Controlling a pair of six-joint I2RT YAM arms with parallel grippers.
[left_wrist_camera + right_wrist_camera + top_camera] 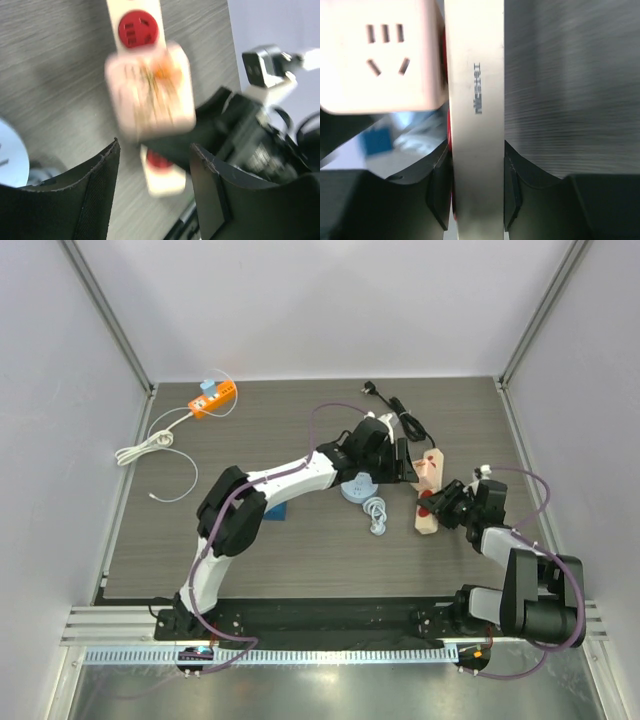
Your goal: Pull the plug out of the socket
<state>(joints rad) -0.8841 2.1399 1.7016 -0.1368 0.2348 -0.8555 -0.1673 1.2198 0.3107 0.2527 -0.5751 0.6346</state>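
Observation:
A cream power strip [427, 502] with red sockets [134, 28] lies right of centre. A pale cube plug [431, 467] sits on its face; it also shows in the left wrist view [150, 90], blurred, and in the right wrist view [382, 55]. My left gripper [404, 466] is open, its fingers [100, 185] spread just short of the cube, not touching it. My right gripper [441, 508] is shut on the near end of the strip [477, 100], a pad on each long side.
An orange power strip [213, 398] with a white cable [150, 447] lies at the back left. A black cable [400, 412] lies at the back. A blue round object [358, 486] and a coiled white cord [377, 512] lie by the left arm.

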